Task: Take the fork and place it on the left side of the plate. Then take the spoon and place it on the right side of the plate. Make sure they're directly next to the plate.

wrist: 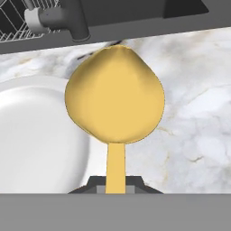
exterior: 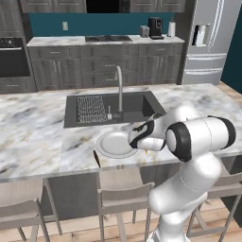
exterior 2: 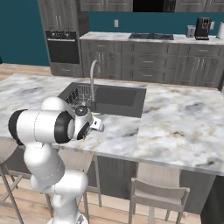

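Note:
The golden spoon (wrist: 115, 97) fills the middle of the hand view, its thin handle (wrist: 116, 169) running down between the fingertips of my gripper (wrist: 116, 184), which is shut on it. The spoon's bowl hangs over the marble just right of the plate (wrist: 36, 135), overlapping its right rim. In the left base view my gripper (exterior: 143, 142) hovers at the right edge of the round white plate (exterior: 113, 144). The fork (exterior: 96, 159), with a dark handle, lies on the counter just left of the plate near the front edge. The hand (exterior 2: 96, 125) also appears past the arm's elbow.
A dark sink (exterior: 137, 106) with a wire rack (exterior: 90, 108) and a tall faucet (exterior: 119, 90) lies right behind the plate. The faucet base (wrist: 76, 25) is close ahead of the spoon. Stools (exterior: 120, 194) stand under the counter's front edge.

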